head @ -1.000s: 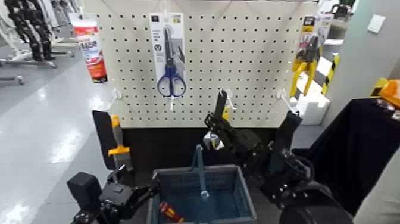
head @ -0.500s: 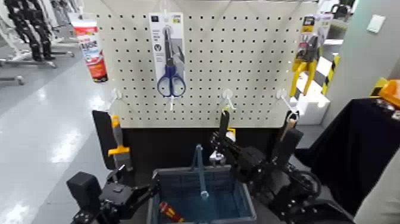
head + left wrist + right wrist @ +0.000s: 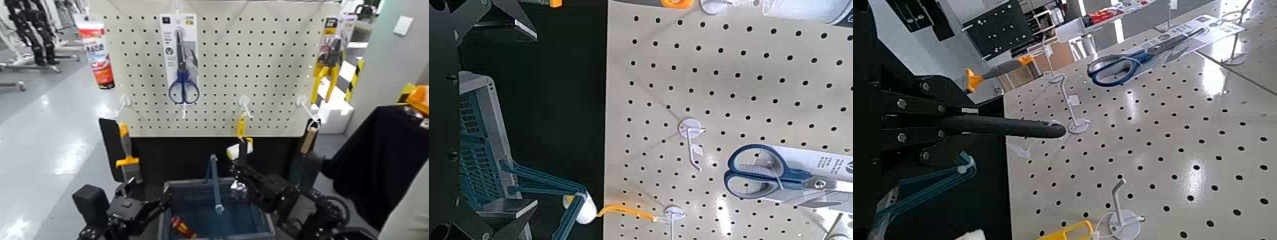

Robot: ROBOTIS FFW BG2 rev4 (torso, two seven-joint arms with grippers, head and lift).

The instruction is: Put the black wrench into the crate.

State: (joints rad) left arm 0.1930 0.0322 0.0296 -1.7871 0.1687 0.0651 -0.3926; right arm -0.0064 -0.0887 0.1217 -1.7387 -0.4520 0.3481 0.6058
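With the right tool (image 3: 237, 171) at the far right part of the crate (image 3: 268, 220), pinching the wrench (image 3: 242, 150), jaws pressed together on it. Holding it roughly upright, handle sticking up above the grip, shiny head below, seen against the crate's inside near the far rim; cannot tell how deep. Seen from the right wrist, handle end pointing out past the tool, clear of the pegboard (image 3: 1153, 150). With the left tool (image 3: 148, 203), spread and gripping nothing, waiting by the crate's left rim. Inside the crate, lying tilted near the front left corner: a red-and-yellow item (image 3: 183, 227). Above the crate, standing up from it: the thin bail handle (image 3: 215, 185). Just behind the wrench handle, hanging from a hook: a white roller (image 3: 236, 150) with a yellow handle. Higher on the pegboard, blue scissors (image 3: 183, 83) on a card and, off to the right, yellow pliers (image 3: 329, 70), both well apart from the wrench.
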